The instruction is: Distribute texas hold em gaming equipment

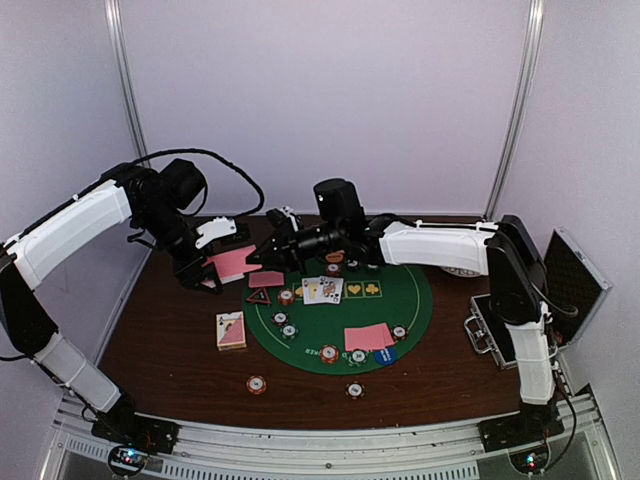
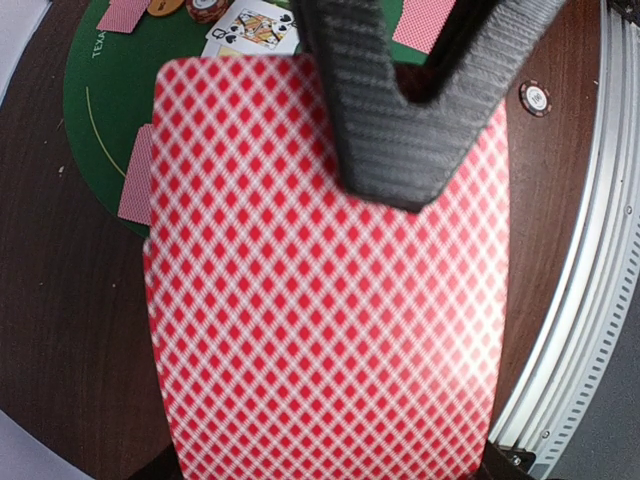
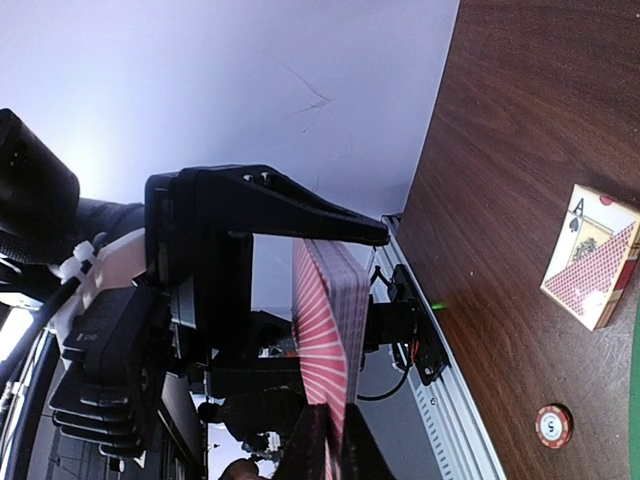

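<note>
**Q:** Left tool, state?
**A:** Your left gripper (image 3: 340, 290) is clamped on the deck of pink-backed cards (image 2: 320, 330), a finger on each side. It holds the deck in the air over the back-left part of the table (image 1: 170, 350), beside the green felt mat (image 1: 400, 310).

**Q:** Right tool?
**A:** Your right gripper (image 3: 327, 440) reaches across to that deck. Its fingers are drawn nearly together on the deck's free end, with one ribbed finger (image 2: 400, 130) flat on the top card. How many cards it pinches: cannot tell.

**Q:** Rest of the kit?
**A:** Face-up cards (image 1: 323, 290) and striped chips (image 1: 329, 353) lie on the mat. Two more chips and the card box (image 1: 231, 330) lie on bare wood.
</note>
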